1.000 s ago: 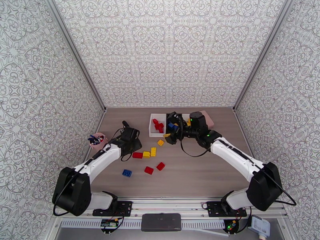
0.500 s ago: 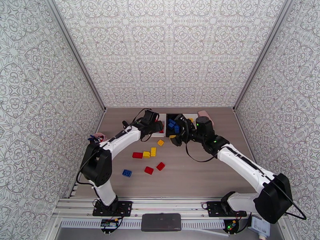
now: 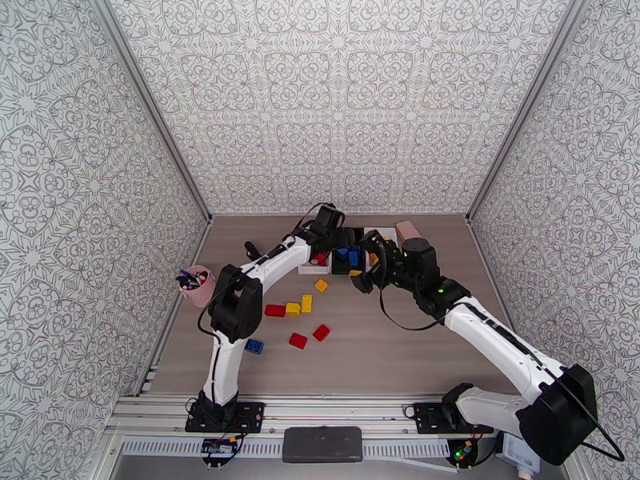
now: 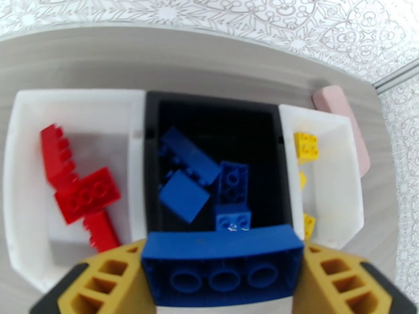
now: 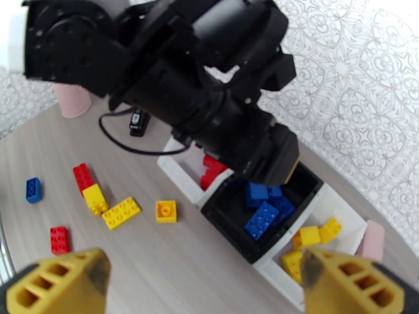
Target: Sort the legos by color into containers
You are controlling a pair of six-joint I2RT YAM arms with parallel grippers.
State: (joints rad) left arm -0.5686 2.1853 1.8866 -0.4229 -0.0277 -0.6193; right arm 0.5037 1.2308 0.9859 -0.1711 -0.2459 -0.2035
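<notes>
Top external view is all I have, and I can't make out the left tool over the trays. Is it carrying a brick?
Observer: Yes. The left wrist view shows the left tool shut on a blue brick, held over the near edge of the black tray.
Operator: What's in that tray?
Observer: Only blue bricks, about four, lying loose on its floor.
Operator: And the right tool?
Observer: In the right wrist view the right tool is open with nothing between its fingers, above the table short of the trays.
</notes>
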